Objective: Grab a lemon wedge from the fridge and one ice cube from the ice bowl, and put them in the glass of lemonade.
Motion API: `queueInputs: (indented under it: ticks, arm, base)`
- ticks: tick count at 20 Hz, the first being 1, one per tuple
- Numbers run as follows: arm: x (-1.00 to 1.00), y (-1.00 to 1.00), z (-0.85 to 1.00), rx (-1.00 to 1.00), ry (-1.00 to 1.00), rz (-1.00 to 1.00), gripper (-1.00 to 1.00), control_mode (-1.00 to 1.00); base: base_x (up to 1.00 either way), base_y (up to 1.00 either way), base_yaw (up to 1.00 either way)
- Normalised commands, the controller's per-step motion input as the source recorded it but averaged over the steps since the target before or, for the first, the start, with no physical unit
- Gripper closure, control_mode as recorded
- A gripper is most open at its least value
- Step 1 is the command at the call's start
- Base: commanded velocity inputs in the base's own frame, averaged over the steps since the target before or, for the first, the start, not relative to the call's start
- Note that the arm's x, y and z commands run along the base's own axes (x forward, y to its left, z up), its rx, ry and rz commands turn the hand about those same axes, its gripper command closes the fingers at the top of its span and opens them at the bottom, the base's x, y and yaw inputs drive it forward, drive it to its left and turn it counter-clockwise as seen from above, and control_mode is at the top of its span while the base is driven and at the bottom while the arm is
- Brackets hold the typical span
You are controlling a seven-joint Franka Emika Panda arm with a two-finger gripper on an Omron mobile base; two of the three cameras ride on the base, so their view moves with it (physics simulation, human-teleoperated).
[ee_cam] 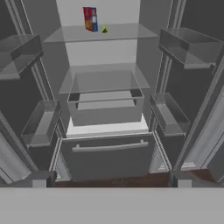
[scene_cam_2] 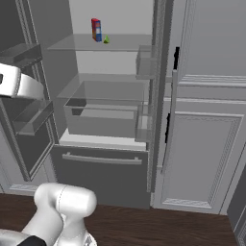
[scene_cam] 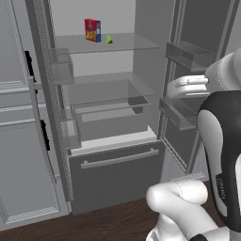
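The fridge [ee_cam: 105, 131] stands with both doors swung wide. The lemon wedge [ee_cam: 104, 29] sits on the top glass shelf [ee_cam: 122, 33], just beside a red and yellow carton [ee_cam: 90, 19]. Below are a clear crisper bin [ee_cam: 105, 94] and the closed drawer [ee_cam: 109, 157] with its bar handle. The gripper [ee_cam: 111, 181] hangs well back from the fridge, up above drawer level, its fingers spread wide apart with nothing between them.
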Motion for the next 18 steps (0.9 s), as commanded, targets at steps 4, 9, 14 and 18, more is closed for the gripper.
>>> queueInputs:
  ticks: [4,9,14,18]
  arm:
    - [0.33,0.0,0.11,0.0,-0.32,0.11,-1.0,-1.0]
    - [0.15,0.0,0.18,0.0,-0.28,0.09,-1.0,-1.0]
    - [-0.08,0.0,0.22,0.0,-0.06,0.0,-1.0,-1.0]
    - [0.0,0.0,0.0,0.0,0.0,0.0,-1.0,-1.0]
  base:
    - [0.0,0.0,0.0]
    - [0.0,0.0,0.0]
    - [0.0,0.0,0.0]
    - [0.0,0.0,0.0]
